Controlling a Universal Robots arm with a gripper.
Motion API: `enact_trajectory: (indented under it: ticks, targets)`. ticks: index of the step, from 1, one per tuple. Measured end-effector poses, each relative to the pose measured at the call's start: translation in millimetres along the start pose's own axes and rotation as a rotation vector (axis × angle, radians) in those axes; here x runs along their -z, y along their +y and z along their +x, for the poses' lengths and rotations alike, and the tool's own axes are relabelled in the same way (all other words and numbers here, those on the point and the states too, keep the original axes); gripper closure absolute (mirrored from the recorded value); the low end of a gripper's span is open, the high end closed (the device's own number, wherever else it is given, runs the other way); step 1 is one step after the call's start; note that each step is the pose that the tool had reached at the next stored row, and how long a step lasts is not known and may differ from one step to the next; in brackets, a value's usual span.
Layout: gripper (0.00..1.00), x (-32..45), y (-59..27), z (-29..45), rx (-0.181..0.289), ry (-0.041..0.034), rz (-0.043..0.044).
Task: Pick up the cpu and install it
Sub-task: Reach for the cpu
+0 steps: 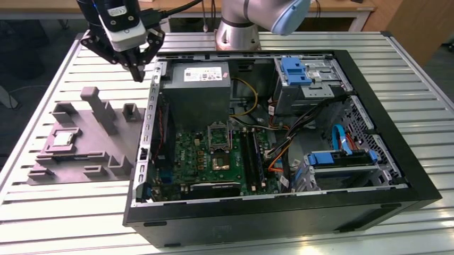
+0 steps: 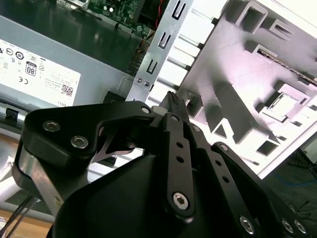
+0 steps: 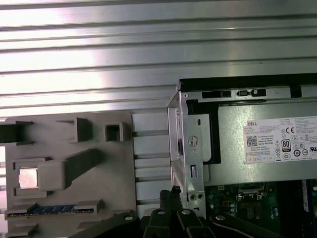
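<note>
Grey plastic fixture (image 1: 86, 147) lies near the tabletop (image 1: 71, 212) edge on the exterior view's left, and I can see the cpu (image 1: 64, 139) resting flat in a square recess of it, pale metal top facing up. In the first wrist view the cpu (image 3: 28, 178) shows as a bright little square in the same recess, with the fixture's raised blocks just beside it.

My claw (image 1: 140, 73) hangs above the strip of slatted tabletop between the fixture and the side wall of the open computer case (image 1: 284, 215), well apart from the cpu and touching nothing. Its black fingers come together to a single point with nothing between them; in both wrist views the tips (image 3: 171, 194) meet, so I read it as closed and empty.

Inside the case, the grey power supply (image 1: 199, 93) with its white label sits at the corner nearest the claw. On the green motherboard (image 1: 190, 154) beside it I see the metal-framed socket (image 1: 220, 161), its centre dark and bare and its frame plate standing raised. The case takes up the middle of the tabletop and reaches toward the edge on the exterior view's right.
</note>
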State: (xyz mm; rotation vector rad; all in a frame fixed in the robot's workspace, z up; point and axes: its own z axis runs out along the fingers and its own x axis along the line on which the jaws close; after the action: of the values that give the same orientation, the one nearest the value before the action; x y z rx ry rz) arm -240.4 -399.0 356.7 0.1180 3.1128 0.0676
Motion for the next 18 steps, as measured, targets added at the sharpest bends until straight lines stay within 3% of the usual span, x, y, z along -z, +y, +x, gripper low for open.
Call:
enact_trajectory:
  ticks: [18]
  targets:
    - [0.89,-2.7,-0.8,9.3,0.0,0.0001,0.0]
